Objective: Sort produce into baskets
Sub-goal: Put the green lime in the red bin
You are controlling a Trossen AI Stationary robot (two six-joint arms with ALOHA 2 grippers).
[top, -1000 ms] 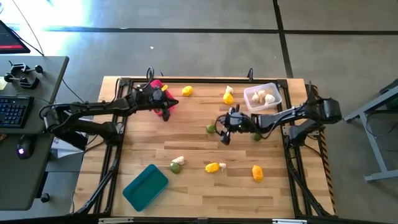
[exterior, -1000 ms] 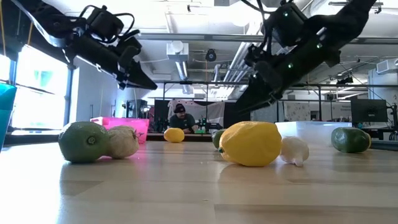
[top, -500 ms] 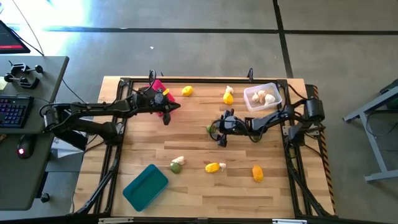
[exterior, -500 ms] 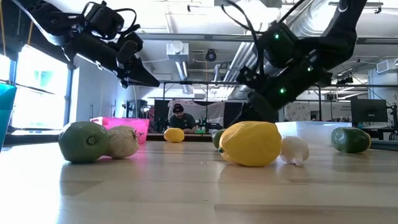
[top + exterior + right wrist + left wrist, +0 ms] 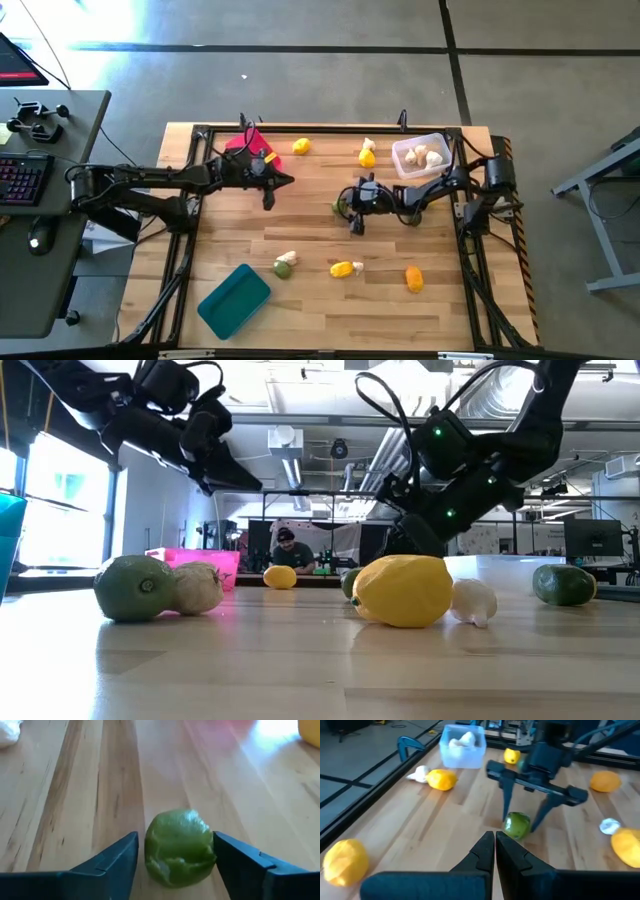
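Observation:
A green lime (image 5: 180, 847) lies on the wood near the table's middle (image 5: 340, 207). My right gripper (image 5: 349, 209) is low over it and open, with one finger on each side of the lime (image 5: 516, 825). My left gripper (image 5: 285, 181) is shut and empty, raised above the table just right of the pink basket (image 5: 243, 142), which its arm partly hides. The whitish basket (image 5: 422, 156) at the far right holds garlic bulbs. The teal basket (image 5: 233, 300) sits near the front left corner.
Loose produce lies around: a lemon (image 5: 301, 146) at the back, a lemon and garlic (image 5: 367, 155), a second green one (image 5: 412, 218) under my right arm, a green one with garlic (image 5: 284, 265), a lemon with garlic (image 5: 343, 268), and an orange lemon (image 5: 413, 278).
My right gripper has come down onto the lime and moved a little toward the table's left, so its fingers now flank the fruit. My left gripper has swung toward the table's right, away from the pink basket, staying shut.

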